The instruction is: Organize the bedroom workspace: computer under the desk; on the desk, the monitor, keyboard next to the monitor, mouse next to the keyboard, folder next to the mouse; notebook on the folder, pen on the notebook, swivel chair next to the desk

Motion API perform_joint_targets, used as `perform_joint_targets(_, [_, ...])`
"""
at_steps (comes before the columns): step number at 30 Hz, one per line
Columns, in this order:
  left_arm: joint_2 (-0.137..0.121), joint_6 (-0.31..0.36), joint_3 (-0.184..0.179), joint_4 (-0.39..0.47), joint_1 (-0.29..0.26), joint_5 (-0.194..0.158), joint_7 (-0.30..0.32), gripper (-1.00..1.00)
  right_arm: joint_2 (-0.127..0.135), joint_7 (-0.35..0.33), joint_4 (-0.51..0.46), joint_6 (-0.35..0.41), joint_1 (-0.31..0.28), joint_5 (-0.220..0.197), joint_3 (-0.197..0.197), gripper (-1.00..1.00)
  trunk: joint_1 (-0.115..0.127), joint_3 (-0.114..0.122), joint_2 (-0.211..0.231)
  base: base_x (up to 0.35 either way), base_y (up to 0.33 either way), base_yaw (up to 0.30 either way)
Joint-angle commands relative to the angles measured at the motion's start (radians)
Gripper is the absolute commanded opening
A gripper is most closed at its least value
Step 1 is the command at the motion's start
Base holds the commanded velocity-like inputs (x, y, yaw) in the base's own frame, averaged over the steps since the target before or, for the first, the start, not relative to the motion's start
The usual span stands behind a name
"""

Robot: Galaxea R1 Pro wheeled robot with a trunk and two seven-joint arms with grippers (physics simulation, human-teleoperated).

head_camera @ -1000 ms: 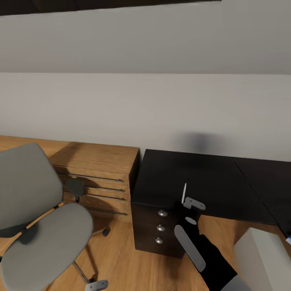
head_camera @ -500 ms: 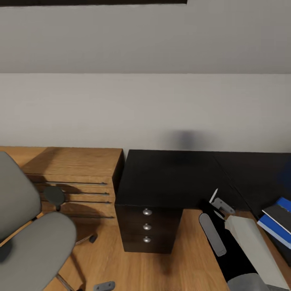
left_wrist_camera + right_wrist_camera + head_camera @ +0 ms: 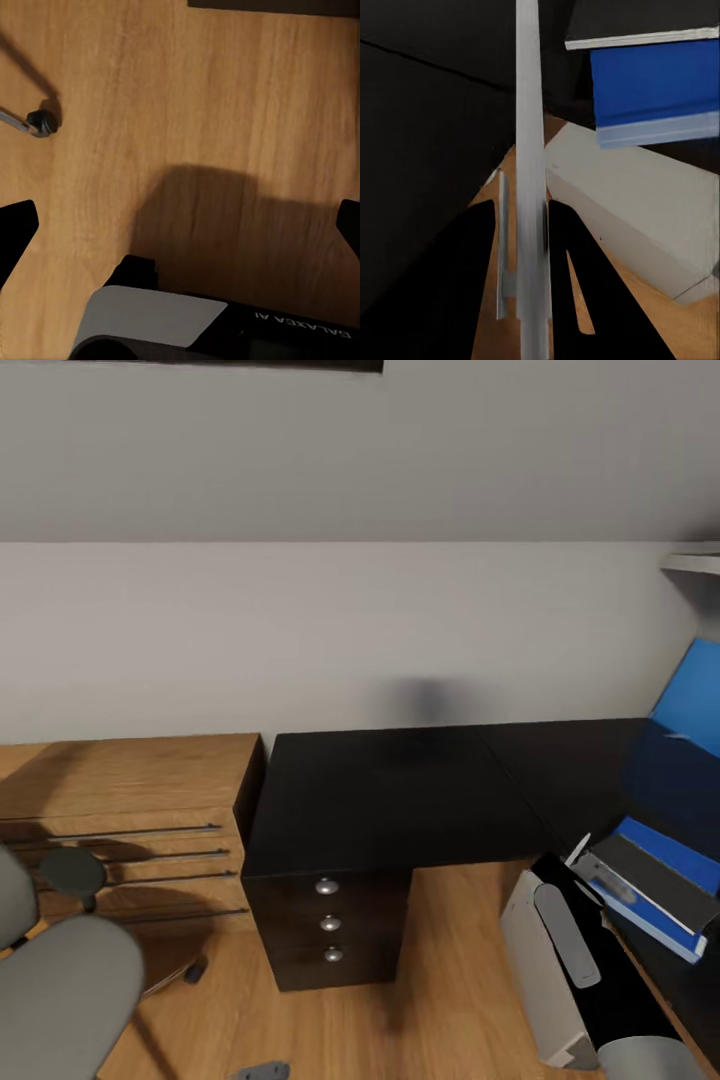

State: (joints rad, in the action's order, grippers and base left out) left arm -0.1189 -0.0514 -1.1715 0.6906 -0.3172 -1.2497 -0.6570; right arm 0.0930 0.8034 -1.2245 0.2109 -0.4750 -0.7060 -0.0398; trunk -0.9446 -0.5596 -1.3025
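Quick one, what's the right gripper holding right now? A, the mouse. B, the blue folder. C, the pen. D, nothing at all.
C: in the right wrist view the thin white-silver pen stands clamped between the right gripper's dark fingers, while the blue folder lies apart on the desk.

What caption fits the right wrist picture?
Right gripper holding a pen near the blue folder.
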Motion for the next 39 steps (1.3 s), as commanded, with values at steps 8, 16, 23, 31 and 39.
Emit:
perform_joint_targets(8, [0.005, -0.005, -0.007, -0.007, -0.002, -0.008, -0.006, 1.00, 0.002, 0.005, -0.004, 0.008, -0.001, -0.003, -0.008, -1.00, 0.000, -0.001, -0.001, 0.096, -0.017, -0.274])
perform_joint_targets(16, [0.005, -0.005, -0.007, -0.008, -0.002, -0.008, -0.006, 1.00, 0.002, 0.005, -0.004, 0.008, -0.001, -0.002, -0.008, -1.00, 0.000, -0.001, -0.001, 0.265, -0.072, -0.249])
perform_joint_targets(23, [0.005, -0.005, -0.008, -0.008, -0.002, -0.008, -0.006, 1.00, 0.002, 0.004, -0.003, 0.007, -0.001, -0.001, -0.008, -1.00, 0.000, -0.001, -0.001, 0.180, -0.148, -0.037])
perform_joint_targets(31, [0.011, -0.005, -0.008, -0.008, -0.002, -0.008, -0.006, 1.00, 0.002, 0.003, 0.003, 0.001, -0.001, 0.006, -0.008, -1.00, 0.000, -0.001, -0.001, 0.125, -0.133, 0.000])
perform_joint_targets(39, [0.012, -0.005, -0.008, -0.008, -0.002, -0.009, -0.006, 1.00, 0.028, 0.014, 0.040, 0.008, -0.005, 0.005, -0.008, -1.00, 0.000, -0.001, -0.001, 0.015, -0.021, 0.000])
